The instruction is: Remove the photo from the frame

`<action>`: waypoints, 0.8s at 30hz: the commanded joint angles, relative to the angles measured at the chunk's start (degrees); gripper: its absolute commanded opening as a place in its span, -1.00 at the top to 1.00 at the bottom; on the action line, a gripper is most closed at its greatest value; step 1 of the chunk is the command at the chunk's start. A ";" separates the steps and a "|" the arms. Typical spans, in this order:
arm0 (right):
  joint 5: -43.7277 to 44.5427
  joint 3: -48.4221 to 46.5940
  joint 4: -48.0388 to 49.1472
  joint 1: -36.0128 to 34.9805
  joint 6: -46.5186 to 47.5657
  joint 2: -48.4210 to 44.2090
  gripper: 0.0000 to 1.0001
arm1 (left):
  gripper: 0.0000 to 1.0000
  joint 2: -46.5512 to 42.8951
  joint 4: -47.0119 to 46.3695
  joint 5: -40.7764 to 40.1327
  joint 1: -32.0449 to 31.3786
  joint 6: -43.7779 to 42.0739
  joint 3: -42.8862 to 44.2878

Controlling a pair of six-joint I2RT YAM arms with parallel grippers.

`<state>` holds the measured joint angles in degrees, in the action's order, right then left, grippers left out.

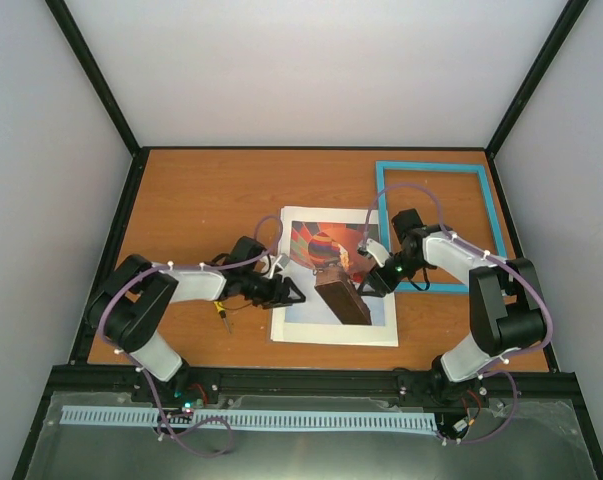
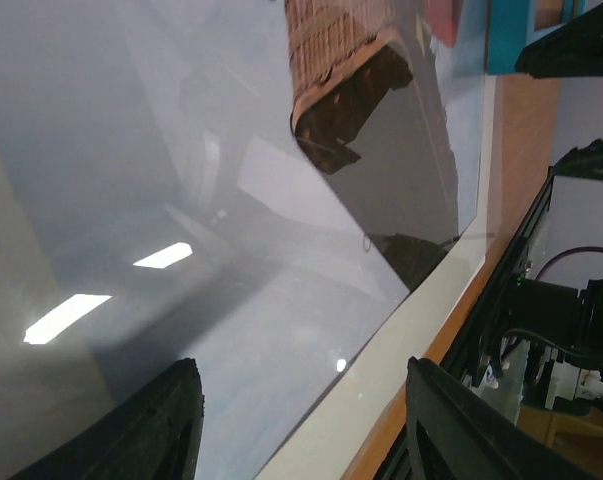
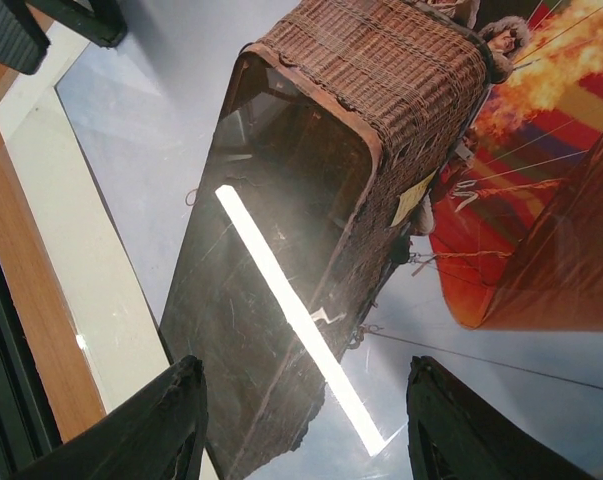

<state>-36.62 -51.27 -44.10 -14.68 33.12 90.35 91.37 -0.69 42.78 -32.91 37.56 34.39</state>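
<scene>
Photo (image 1: 333, 300) of the hot-air balloon lies flat near the middle of the wooden worktop (image 1: 201, 200), out of the frame (image 1: 431, 167). A white border (image 1: 331, 338) surrounds the print on all sides. The turquoise frame lies at the upper right of the top view. Bare wood shows through its opening, and its lower left corner sits just beside the photo's right edge.

The left end effector (image 1: 284, 291) reaches in at the photo's left edge. In its wrist view the left end effector (image 2: 301, 370) has its two dark fingers (image 2: 176, 420) spread apart with nothing between them. It sits low over the glossy pale sky of the print, and the cream border runs diagonally beneath it.

The right end effector (image 1: 371, 275) comes in from the right side of the picture, over the photo's right half. In its own wrist view the right end effector (image 3: 306, 365) also stands parted and empty. It is above the printed wicker basket, where a bright strip of light reflects off the shiny surface. Whether either set of fingertips touches the print cannot be told.
</scene>
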 commanded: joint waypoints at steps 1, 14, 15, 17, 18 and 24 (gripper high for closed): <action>0.06 0.34 0.41 -0.37 -0.26 0.24 -0.05 | -0.12 2.86 -6.17 0.96 -0.32 3.20 3.00; 0.09 0.38 0.50 -0.36 -0.22 -0.08 -0.05 | -0.14 -5.13 7.48 -14.13 -0.31 4.85 5.14; 0.08 0.45 0.50 -0.35 -0.19 -0.09 -0.05 | -0.14 -6.90 10.04 -14.86 -0.32 4.13 4.89; 0.06 0.46 0.50 -0.36 -0.15 0.07 -0.06 | -0.14 -9.98 14.04 -14.68 -0.27 2.82 3.95; -0.06 0.41 0.44 -0.41 -0.10 0.13 -0.06 | -0.14 -11.10 15.18 -13.47 -0.29 2.42 3.26; -0.49 0.38 0.39 -0.55 -0.14 -0.06 -0.06 | -0.12 -17.59 20.05 -7.55 -0.31 4.37 -2.80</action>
<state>-36.51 -51.27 -44.03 -14.68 33.10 90.37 77.32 11.70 32.34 -32.91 41.63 35.29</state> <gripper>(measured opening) 0.528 0.560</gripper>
